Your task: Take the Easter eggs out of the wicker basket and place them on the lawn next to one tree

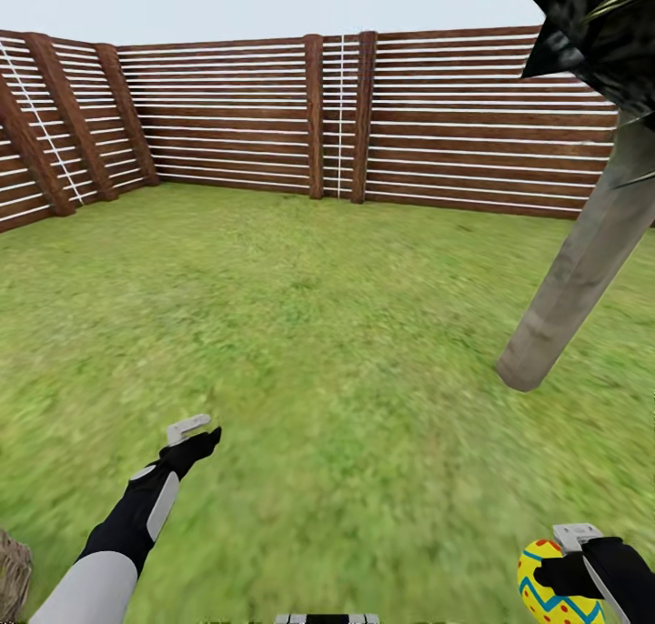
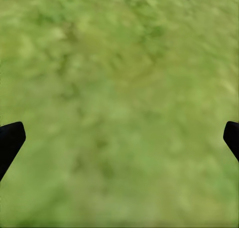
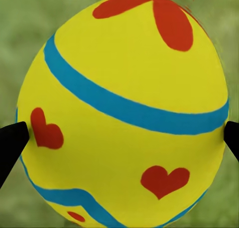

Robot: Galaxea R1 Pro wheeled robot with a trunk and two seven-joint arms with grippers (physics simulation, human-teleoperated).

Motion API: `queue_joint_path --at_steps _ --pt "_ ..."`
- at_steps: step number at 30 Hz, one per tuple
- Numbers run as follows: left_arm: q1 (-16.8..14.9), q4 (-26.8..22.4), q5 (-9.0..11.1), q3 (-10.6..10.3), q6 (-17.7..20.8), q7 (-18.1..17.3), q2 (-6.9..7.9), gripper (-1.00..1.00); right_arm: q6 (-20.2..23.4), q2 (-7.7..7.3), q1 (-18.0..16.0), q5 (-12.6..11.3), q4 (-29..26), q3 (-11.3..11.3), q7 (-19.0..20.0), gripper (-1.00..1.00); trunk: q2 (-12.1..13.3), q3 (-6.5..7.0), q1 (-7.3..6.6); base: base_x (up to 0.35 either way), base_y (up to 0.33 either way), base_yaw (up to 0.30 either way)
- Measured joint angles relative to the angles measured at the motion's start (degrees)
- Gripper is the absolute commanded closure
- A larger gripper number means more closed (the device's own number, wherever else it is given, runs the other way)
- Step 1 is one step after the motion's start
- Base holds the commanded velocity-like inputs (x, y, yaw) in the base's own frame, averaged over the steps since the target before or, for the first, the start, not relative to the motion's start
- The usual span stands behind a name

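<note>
One yellow Easter egg with blue bands and red hearts sits at the head view's bottom right edge, with my right gripper shut on it. In the right wrist view the egg bulges between both black fingertips, over grass. My left gripper hangs open above the lawn, nothing between its fingers. The tree leans at the right, its trunk base meeting the grass ahead of my right hand. A brown woven edge, apparently the wicker basket, peeks in at the bottom left corner.
A tall wooden slat fence with dark posts closes the garden at the back and left. The tree's dark crown overhangs the upper right. Open grass stretches between my arms and the fence.
</note>
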Motion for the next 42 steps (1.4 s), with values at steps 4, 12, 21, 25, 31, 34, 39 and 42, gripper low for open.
queue_joint_path --at_steps 4,12,21,25,31,34,39,42 --pt "0.0 0.0 0.0 0.02 0.0 -0.01 0.0 -1.0 0.01 0.0 0.0 0.01 0.0 0.15 -0.1 1.0 -0.05 -0.89 0.1 0.0 0.0 0.0" --pt "0.0 0.0 0.0 0.02 0.0 -0.08 0.01 -1.0 -0.01 0.01 0.0 0.22 0.0 0.19 -0.28 1.0 -0.16 -2.66 0.31 0.0 0.0 0.0" --pt "0.0 0.0 0.0 0.02 0.0 -0.08 -0.01 -1.0 0.04 0.01 0.0 0.33 0.0 0.19 -0.36 1.0 -0.28 -4.66 0.54 0.0 0.0 0.0" --pt "0.0 0.0 0.0 -0.01 0.0 -0.08 -0.07 -1.0 0.01 0.09 0.0 0.32 0.0 0.19 -0.35 1.0 -0.34 -5.54 0.64 0.0 0.0 0.0" --pt "0.0 0.0 0.0 -0.06 -0.25 -0.08 -0.09 -1.0 -0.04 0.32 0.0 0.32 0.0 0.27 -0.29 1.0 -0.39 -6.43 0.75 0.0 0.0 0.0" --pt "0.0 0.0 0.0 -0.06 -0.19 -0.08 -0.1 -1.0 -0.04 0.35 0.0 0.3 0.0 0.27 -0.29 1.0 -0.43 -7.09 0.82 0.0 0.0 0.0" --pt "0.0 0.02 0.0 -0.07 -0.33 -0.28 -0.17 -1.0 -0.04 0.36 0.0 0.31 0.0 0.27 -0.29 1.0 -0.49 -7.99 0.92 0.0 0.0 0.0" --pt "0.0 1.07 0.05 -0.07 -0.46 -0.33 -0.2 -1.0 -1.54 0.34 -0.01 0.27 0.0 0.21 -0.32 -1.0 -0.49 -7.99 0.93 0.0 0.0 0.0"
